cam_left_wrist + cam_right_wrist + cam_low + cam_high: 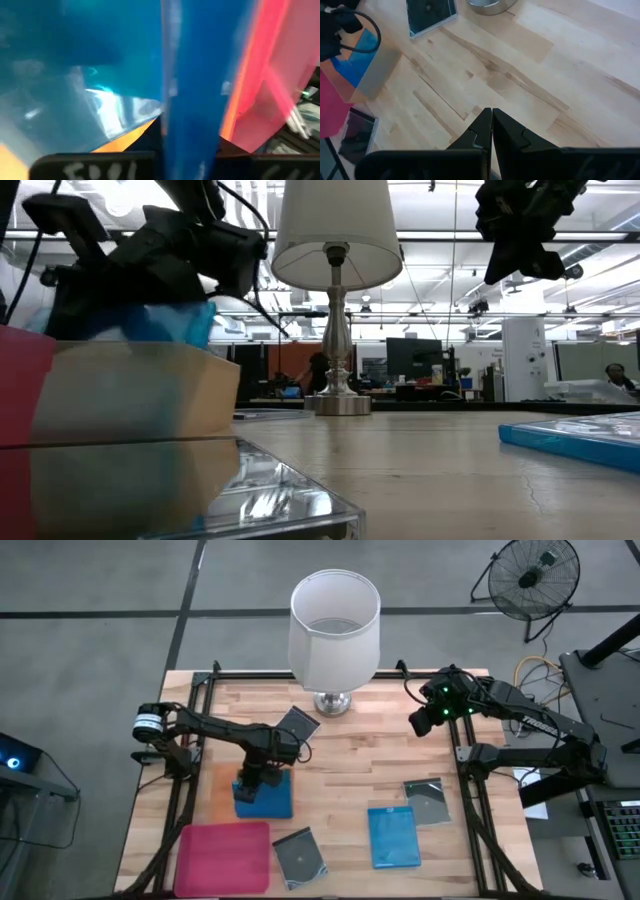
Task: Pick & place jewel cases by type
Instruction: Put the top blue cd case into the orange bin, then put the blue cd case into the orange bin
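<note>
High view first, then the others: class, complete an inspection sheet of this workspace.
Surface: wooden table.
Job's things: blue case over orange tray; second blue case on table; three grey cases; pink tray.
Clutter: lamp.
Grippers: left gripper fingers on the blue case; right gripper shut, raised, empty.
Cables: black cable by left arm.
Surroundings: fan; person.
</note>
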`<state>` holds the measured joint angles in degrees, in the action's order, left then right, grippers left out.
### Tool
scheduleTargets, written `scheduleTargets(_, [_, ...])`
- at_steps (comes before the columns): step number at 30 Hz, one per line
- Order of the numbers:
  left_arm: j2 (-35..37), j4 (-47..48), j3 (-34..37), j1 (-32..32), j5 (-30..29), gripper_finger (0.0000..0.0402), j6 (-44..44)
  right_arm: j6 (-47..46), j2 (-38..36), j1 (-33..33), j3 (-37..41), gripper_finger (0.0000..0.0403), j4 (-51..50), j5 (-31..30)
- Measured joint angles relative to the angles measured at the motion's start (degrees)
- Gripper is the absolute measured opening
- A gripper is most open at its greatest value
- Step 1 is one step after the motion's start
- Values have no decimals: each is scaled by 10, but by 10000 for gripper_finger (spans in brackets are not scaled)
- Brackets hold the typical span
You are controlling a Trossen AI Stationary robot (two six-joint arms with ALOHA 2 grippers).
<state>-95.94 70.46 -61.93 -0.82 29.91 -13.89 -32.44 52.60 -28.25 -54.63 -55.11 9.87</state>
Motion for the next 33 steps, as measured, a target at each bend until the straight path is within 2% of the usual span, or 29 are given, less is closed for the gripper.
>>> scheduleTargets(10, [0,-2,-8,0,-61,112,7,-2,0,0,0,8,0,0])
scheduleTargets(16, [0,4,-26,0,-85,149,9,0,0,0,0,8,0,0])
scheduleTargets(24, [0,42,-44,-2,-155,167,-9,9,0,0,2,8,0,0])
scheduleTargets(33, [0,86,-76,-2,-166,168,5,18,0,0,4,8,0,0])
